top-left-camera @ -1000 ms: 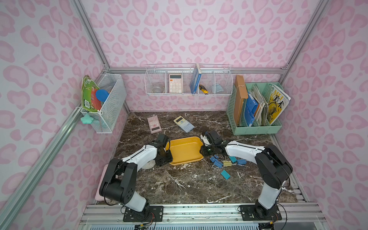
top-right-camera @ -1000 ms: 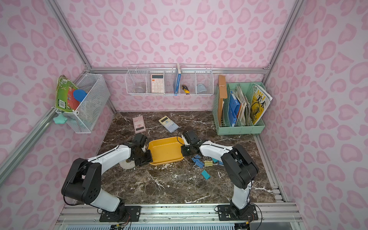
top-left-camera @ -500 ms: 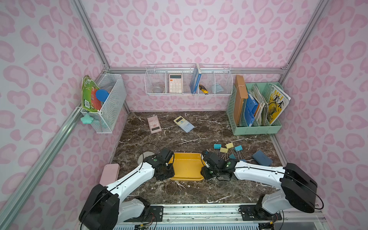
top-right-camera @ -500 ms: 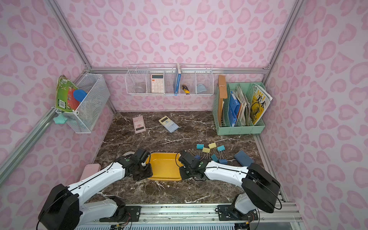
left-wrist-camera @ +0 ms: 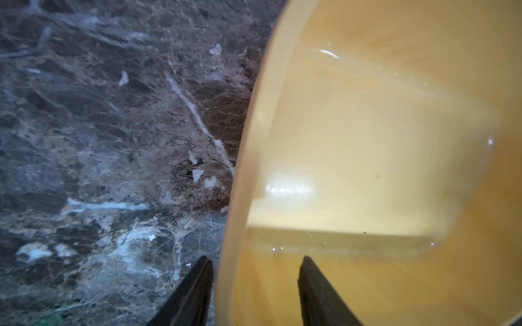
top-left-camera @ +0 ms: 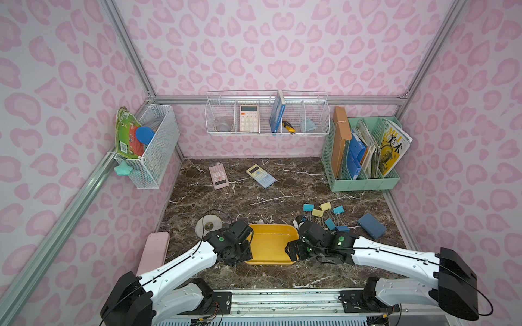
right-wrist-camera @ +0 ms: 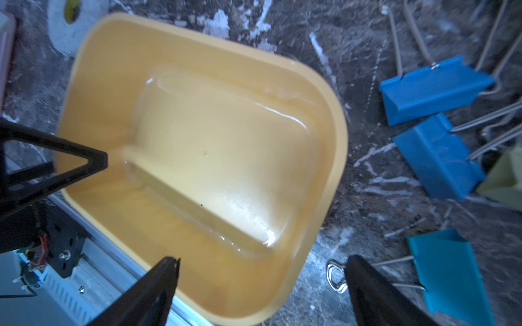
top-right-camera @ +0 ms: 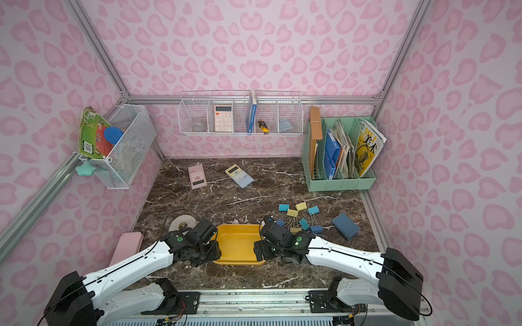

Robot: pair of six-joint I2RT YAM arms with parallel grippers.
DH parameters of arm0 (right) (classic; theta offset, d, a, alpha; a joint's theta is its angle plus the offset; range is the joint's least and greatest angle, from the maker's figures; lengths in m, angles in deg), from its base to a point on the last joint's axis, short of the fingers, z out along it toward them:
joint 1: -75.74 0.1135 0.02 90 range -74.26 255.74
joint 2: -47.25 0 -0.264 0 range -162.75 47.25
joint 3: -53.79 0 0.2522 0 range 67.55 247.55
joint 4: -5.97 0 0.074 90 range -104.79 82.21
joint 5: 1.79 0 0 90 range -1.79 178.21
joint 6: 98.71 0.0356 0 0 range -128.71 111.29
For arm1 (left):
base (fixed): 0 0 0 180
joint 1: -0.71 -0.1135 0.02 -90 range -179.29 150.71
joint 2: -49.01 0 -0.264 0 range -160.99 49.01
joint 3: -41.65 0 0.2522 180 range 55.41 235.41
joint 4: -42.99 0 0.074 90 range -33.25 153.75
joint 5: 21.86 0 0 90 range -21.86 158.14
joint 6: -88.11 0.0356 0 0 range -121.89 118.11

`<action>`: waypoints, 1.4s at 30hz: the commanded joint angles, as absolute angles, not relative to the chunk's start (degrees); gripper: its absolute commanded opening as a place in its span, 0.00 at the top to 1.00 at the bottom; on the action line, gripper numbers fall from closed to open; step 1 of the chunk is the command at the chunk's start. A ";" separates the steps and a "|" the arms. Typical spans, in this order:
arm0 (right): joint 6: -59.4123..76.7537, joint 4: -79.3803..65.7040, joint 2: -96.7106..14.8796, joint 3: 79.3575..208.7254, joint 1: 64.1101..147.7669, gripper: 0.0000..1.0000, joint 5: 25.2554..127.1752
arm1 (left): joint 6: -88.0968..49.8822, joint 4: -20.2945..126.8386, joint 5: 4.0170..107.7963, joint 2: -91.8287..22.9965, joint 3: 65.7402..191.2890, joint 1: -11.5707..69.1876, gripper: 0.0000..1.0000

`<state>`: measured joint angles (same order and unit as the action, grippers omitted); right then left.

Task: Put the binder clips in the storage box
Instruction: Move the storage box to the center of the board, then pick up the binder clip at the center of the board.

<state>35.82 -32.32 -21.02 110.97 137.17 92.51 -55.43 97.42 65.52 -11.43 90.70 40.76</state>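
**Storage box (top-left-camera: 271, 245) sitting at the near edge, binder clips (top-left-camera: 317, 213) lying outside it**

The storage box is resting on the marble tabletop (top-left-camera: 254, 203) against the middle of its near edge, with its long side running along that edge.

The left gripper (left-wrist-camera: 254, 261) is standing at the box's left end with its jaws spread. In the left wrist view one finger (left-wrist-camera: 195, 290) is hanging over the marble just outside the rim. The other is hanging over the inside of the box, and the rim is passing between them unclamped.

The right gripper (right-wrist-camera: 260, 259) is standing at the box's right end with its jaws spread wide. One finger is hovering over the box's inside and the other (right-wrist-camera: 375, 296) over the marble beyond the wall, with nothing pinched between them. A silver wire loop (right-wrist-camera: 336, 278) is lying just beside that outer finger.

The binder clips are lying loose on the tabletop in a cluster right of the box, toward the right edge. Teal, darker blue and pale yellow ones are mingling there, the nearest lying near the box's far right corner.

A slate-blue block (top-left-camera: 371, 225) is lying right of the cluster, near the right edge. A white tape roll (top-left-camera: 209, 224) is lying off the box's far left corner. A pink case (top-left-camera: 154, 251) is lying along the left edge, and the mint-green file organizer (top-left-camera: 364, 183) is standing in the far right corner.
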 commanded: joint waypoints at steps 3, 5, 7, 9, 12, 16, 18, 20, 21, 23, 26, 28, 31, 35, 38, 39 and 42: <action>40.45 -43.40 -13.13 109.03 129.12 0.05 96.24 | -55.80 102.48 65.78 -6.12 91.46 40.85 0.42; 39.72 -43.28 -10.92 106.24 123.87 0.05 93.04 | -54.88 102.76 65.91 -5.47 92.19 40.79 0.41; 37.93 -44.94 -9.71 105.54 118.64 0.05 95.42 | -54.50 103.95 67.53 -6.34 93.53 40.81 0.42; 34.07 -45.92 -10.66 106.50 114.24 0.05 96.47 | -53.89 103.92 69.06 -7.50 93.91 40.74 0.42; 31.04 -43.58 -13.53 106.89 113.66 0.02 96.82 | -53.04 100.78 69.14 -9.54 92.99 40.15 0.42; 30.86 -40.93 -18.27 107.13 113.62 0.01 97.71 | -51.68 98.50 69.72 -12.26 92.33 38.71 0.41; 30.85 -40.70 -20.73 107.81 113.53 0.01 99.11 | -51.21 97.89 69.72 -12.60 91.96 37.77 0.41; 29.49 -40.33 -23.32 108.66 113.61 0.01 98.43 | -50.89 97.71 69.98 -12.24 91.89 36.89 0.41; 29.16 -39.74 -24.33 108.67 113.58 0.01 98.96 | -50.74 97.67 70.06 -11.54 91.87 36.54 0.41; 28.57 -37.75 -25.91 108.03 113.33 0.04 99.65 | -50.30 97.18 69.73 -10.32 91.88 35.79 0.41; 28.23 -36.46 -28.55 108.08 112.30 0.07 99.72 | -49.81 97.32 68.90 -9.60 92.43 35.02 0.41; 28.31 -35.59 -29.51 107.95 111.87 0.08 100.00 | -49.72 97.75 68.82 -9.46 92.76 34.95 0.41; 28.05 -34.53 -30.04 108.03 111.16 0.11 101.09 | -49.70 98.11 69.19 -9.01 92.94 34.91 0.41; 27.31 -33.02 -31.60 108.68 110.68 0.17 99.51 | -49.61 98.19 69.21 -9.30 92.93 34.76 0.42; 27.19 -31.75 -32.48 108.34 110.65 0.19 98.77 | -49.87 97.98 69.19 -9.12 92.43 34.81 0.42; 27.23 -31.67 -32.64 108.17 110.59 0.20 98.84 | -49.83 98.05 69.32 -9.03 92.47 34.80 0.42; 27.58 -30.66 -32.88 107.27 110.56 0.21 98.26 | -49.89 98.92 70.48 -8.67 92.58 34.73 0.41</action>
<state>27.47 -32.06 -32.80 107.80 110.61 99.04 -50.11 97.75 69.20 -8.96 92.42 34.84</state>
